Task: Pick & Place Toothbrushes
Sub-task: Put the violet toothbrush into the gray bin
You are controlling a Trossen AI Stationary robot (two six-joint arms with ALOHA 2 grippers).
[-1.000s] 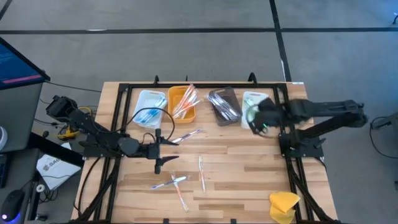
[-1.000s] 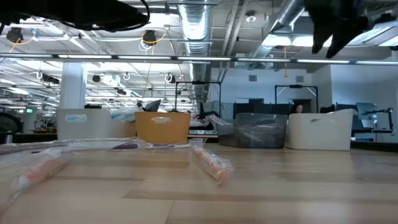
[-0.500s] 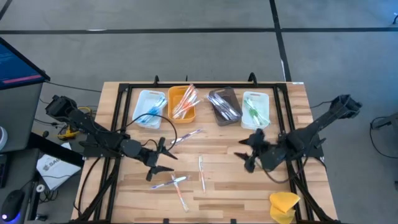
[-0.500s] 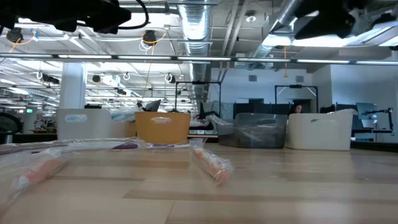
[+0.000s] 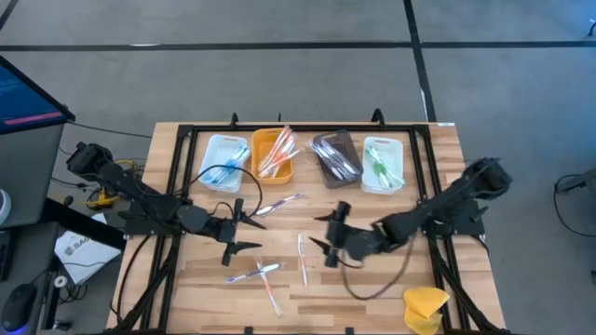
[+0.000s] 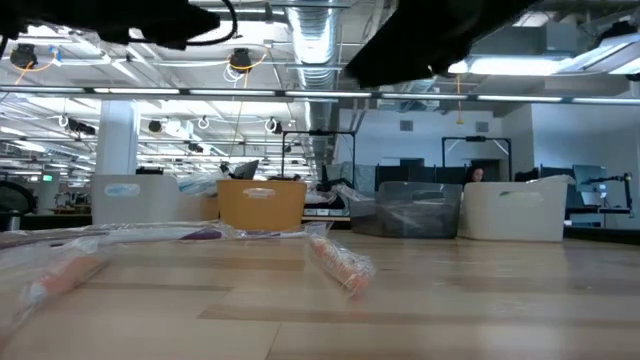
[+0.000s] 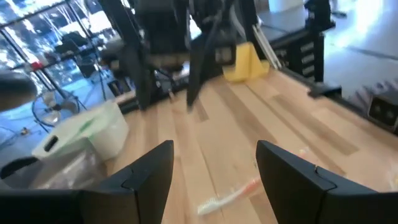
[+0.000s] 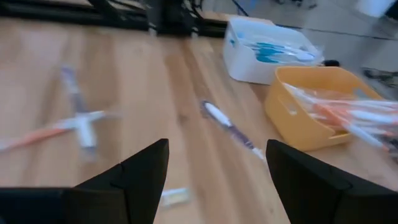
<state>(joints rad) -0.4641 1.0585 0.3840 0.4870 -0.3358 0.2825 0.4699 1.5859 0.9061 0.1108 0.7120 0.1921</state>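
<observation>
Hovering above the worktop (image 5: 372, 279) middle, the right hand (image 5: 333, 237) is spreading its fingers wide and holding nothing. The left hand (image 5: 244, 228) is hanging opposite, fingers likewise apart and empty. Loose toothbrushes (image 5: 265, 273) are lying between and below them; others are sitting in four trays (image 5: 226, 163). No writing is legible.

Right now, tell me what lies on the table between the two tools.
In the high view, one toothbrush lies on bare wood between the left tool and the right tool; neither touches it.
</observation>
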